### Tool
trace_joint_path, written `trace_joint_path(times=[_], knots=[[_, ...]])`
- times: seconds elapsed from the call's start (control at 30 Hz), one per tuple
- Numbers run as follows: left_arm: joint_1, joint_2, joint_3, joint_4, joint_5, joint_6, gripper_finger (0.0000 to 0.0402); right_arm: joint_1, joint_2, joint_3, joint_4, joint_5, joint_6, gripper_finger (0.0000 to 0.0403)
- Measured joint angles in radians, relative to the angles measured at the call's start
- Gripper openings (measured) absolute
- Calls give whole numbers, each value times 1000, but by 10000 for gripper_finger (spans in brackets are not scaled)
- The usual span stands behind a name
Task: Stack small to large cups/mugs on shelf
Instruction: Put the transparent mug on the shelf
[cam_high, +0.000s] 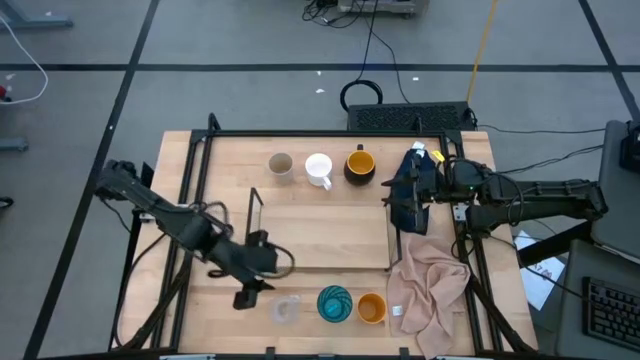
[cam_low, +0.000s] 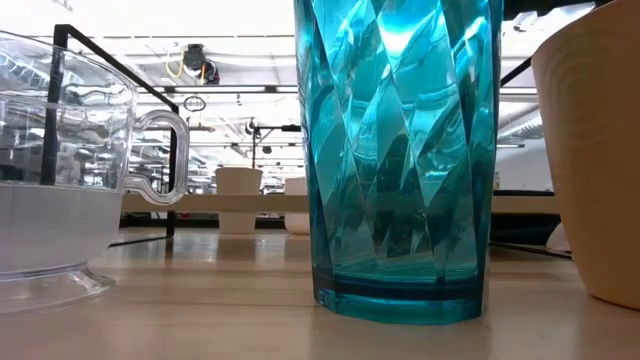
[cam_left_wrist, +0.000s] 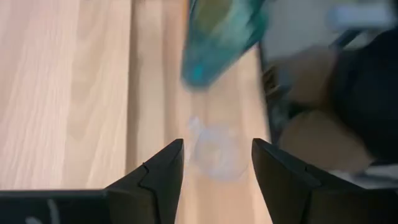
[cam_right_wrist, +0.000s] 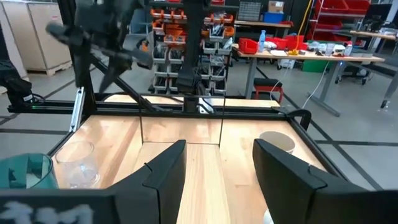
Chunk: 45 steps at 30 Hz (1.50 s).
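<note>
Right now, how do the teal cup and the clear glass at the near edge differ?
The teal cup is coloured and faceted; the clear glass is colourless and has a handle. In the low view the teal cup stands taller, the glass lower and wider. The left gripper, open, hovers beside the glass, not the teal cup. Both stand upright on the table, off the shelf.

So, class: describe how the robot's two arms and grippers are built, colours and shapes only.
Both arms are dark, jointed segments. The left gripper has two black, wedge-shaped fingers tapering to points. The right gripper has the same black angular pair, and black cables loop along both arms.
</note>
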Motion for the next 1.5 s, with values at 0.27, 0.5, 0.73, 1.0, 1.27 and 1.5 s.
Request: trace_joint_path(times=[0.27, 0.5, 0.73, 1.0, 1.27, 1.5], knots=[[18, 109, 4, -62, 19, -46, 191, 0, 0, 0, 2, 0, -2, 176], [25, 150, 4, -59, 56, -80, 191, 0, 0, 0, 2, 0, -5, 176], [25, 201, 3, -50, 130, -203, 191, 0, 0, 0, 2, 0, -35, 176], [10, 243, 3, -34, 187, -316, 191, 0, 0, 0, 2, 0, -38, 176], [-4, 272, 3, -27, 152, -381, 191, 0, 0, 0, -19, 0, -38, 176], [-1, 294, 4, -32, 122, -400, 191, 0, 0, 0, -48, 0, -61, 176]])
